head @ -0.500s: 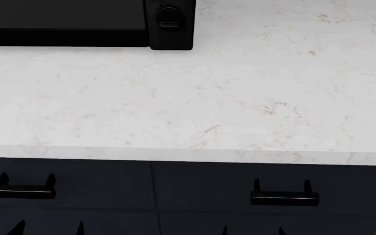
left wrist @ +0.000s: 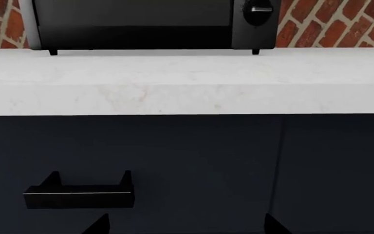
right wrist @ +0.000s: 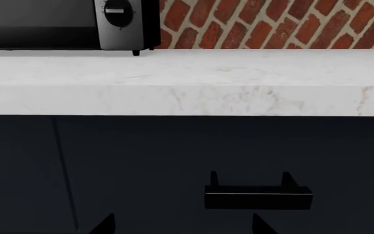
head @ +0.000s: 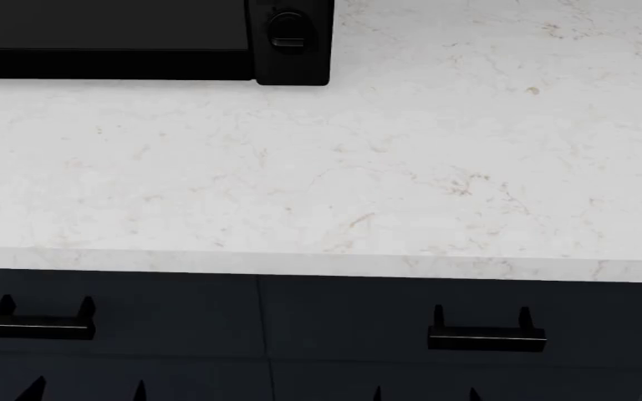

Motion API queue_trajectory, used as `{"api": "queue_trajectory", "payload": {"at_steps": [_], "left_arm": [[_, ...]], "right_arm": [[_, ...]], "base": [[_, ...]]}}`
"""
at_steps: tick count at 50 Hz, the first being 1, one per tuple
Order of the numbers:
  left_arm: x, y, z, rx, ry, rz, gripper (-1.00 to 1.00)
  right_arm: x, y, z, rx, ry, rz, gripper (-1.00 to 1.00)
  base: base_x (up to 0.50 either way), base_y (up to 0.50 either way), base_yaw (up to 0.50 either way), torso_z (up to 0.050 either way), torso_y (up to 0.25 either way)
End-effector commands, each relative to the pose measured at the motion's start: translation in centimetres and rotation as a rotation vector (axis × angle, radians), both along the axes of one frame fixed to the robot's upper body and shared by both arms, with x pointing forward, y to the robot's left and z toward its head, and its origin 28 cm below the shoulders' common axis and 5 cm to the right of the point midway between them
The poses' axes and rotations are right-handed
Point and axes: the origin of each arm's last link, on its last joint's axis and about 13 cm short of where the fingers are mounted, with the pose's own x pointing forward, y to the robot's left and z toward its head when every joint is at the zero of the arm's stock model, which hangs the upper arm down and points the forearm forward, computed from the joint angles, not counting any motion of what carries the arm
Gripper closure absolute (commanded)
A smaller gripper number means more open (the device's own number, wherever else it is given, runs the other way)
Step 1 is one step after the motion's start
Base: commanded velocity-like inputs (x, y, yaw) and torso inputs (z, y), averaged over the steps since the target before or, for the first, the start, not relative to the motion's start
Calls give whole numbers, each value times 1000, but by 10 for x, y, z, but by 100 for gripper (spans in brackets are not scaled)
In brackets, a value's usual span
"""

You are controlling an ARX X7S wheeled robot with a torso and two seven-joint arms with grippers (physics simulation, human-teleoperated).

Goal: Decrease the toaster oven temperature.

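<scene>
The toaster oven [head: 109, 38] is a matte-black box at the far left of the white counter. Its round black knob [head: 287, 29] sits on the narrow right panel. It also shows in the left wrist view [left wrist: 135, 24] with its knob [left wrist: 258, 12], and in the right wrist view [right wrist: 37, 24] with its knob [right wrist: 117, 10]. Only the fingertips of my left gripper [head: 84, 391] and right gripper [head: 425, 394] show, low in front of the navy drawers, far from the oven. Both the left gripper [left wrist: 187, 226] and the right gripper [right wrist: 181, 225] are open and empty, tips wide apart.
The white marble counter [head: 410, 167] has a front edge overhanging dark navy drawers. Bar handles stick out at the left [head: 37, 324] and right [head: 486, 337]. A red brick wall [right wrist: 271, 24] stands behind the counter.
The right gripper's fingertips have shifted very slightly to the left in the head view. Nothing else has visibly moved.
</scene>
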Motion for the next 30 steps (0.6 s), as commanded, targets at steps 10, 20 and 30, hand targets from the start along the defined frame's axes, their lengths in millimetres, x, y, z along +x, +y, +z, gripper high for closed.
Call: {"api": "queue_trajectory", "payload": {"at_steps": [10, 20, 30], "left_arm": [[-21, 1, 85, 38, -207, 44, -100], [-25, 5, 126, 78, -287, 22, -100], [-46, -1, 132, 89, -222, -346, -100]], "right_arm": [[-16, 1, 60, -44, -174, 31, -100], [-19, -3, 102, -92, -267, 33, -100], [1, -6, 151, -108, -296, 78, -100]], "base": [[0, 0, 0, 0, 0], [0, 0, 0, 0, 0], [0, 0, 0, 0, 0]]}}
